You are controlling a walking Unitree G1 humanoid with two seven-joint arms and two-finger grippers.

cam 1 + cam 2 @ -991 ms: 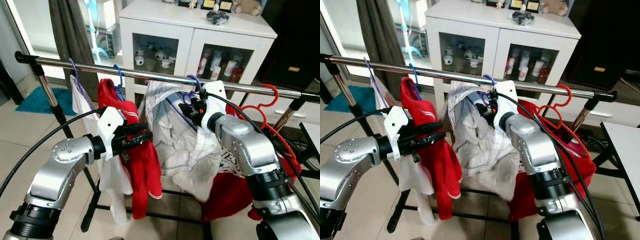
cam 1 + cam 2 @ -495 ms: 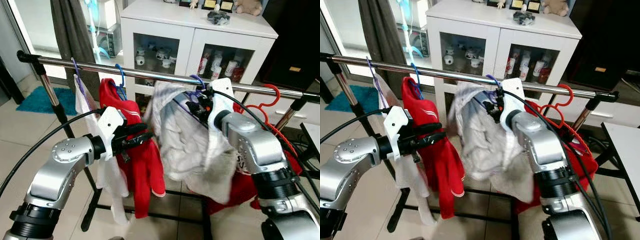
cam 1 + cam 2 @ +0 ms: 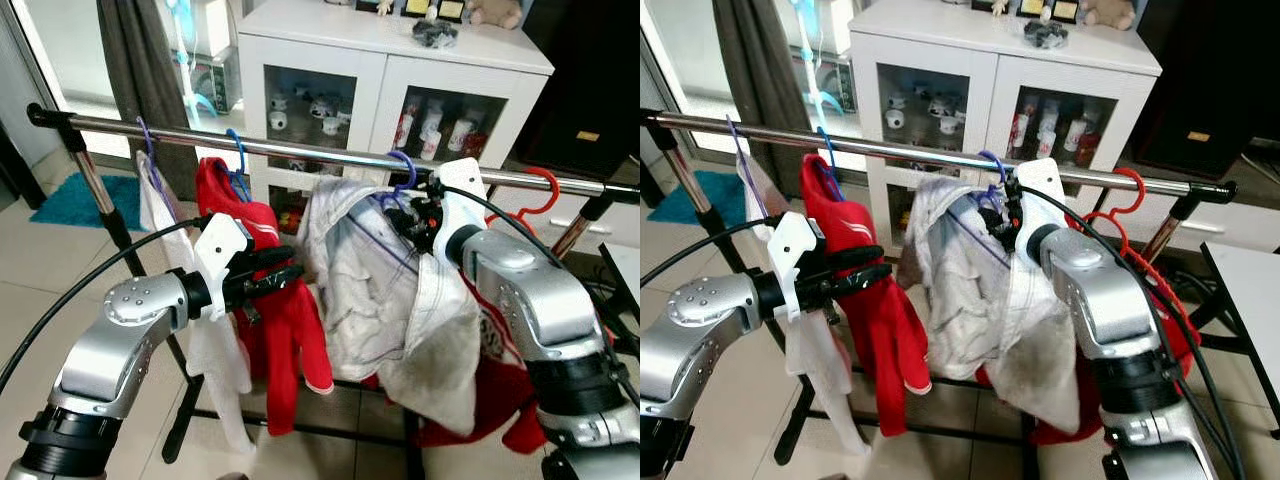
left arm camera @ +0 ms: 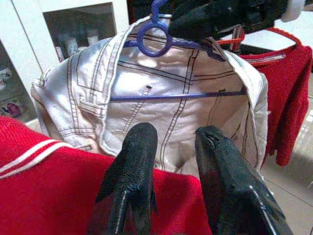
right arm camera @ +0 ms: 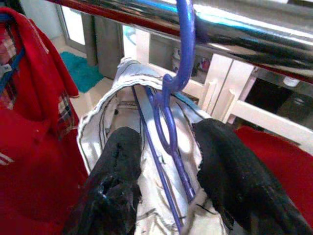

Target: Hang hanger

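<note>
Right wrist view | purple hanger hooked on rail | right fingers apart | left fingers apart

Two silver metal arms with black ribbed joint bands and small round screws; white wrist housings carry the left pincer and right pincer, black-fingered. Black cables trail along both arms.

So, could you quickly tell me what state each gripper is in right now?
Left gripper: open, holding nothing, fingers over the red garment.
Right gripper: open, fingers either side of the purple hanger, whose hook is over the rail.
</note>
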